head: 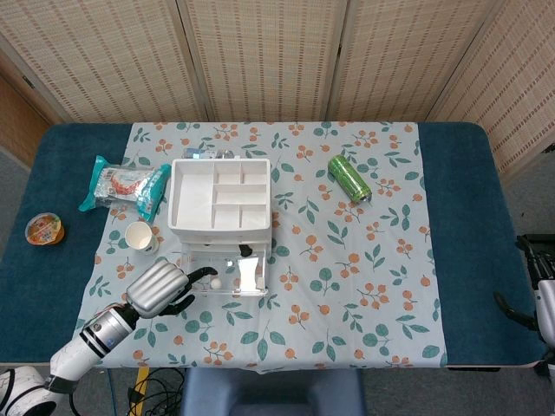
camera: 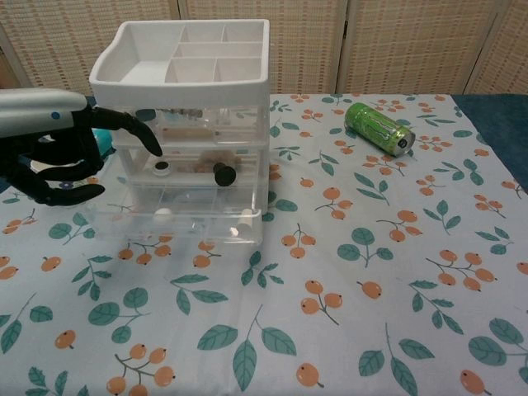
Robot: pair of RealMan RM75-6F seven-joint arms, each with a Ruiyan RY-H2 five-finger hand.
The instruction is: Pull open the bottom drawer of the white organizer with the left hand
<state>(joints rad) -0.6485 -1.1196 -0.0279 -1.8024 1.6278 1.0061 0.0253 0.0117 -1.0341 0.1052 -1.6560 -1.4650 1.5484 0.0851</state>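
Observation:
The white organizer (head: pixel 218 204) (camera: pixel 186 74) stands left of centre on the floral cloth. Its clear bottom drawer (head: pixel 227 276) (camera: pixel 177 223) is pulled out toward me, with small white bits inside. My left hand (head: pixel 159 289) (camera: pixel 58 157) hovers at the drawer's left front corner, raised to the level of the upper drawers in the chest view. Its dark fingers are apart and curved, and it holds nothing and touches nothing. My right hand (head: pixel 531 282) shows only partly at the right edge of the head view, its fingers apart and empty.
A green can (head: pixel 349 178) (camera: pixel 379 128) lies to the right of the organizer. A snack packet (head: pixel 124 186), a paper cup (head: pixel 140 235) and an orange-lidded tub (head: pixel 44 229) sit to its left. The table's front edge (head: pixel 286 368) is close behind the left hand.

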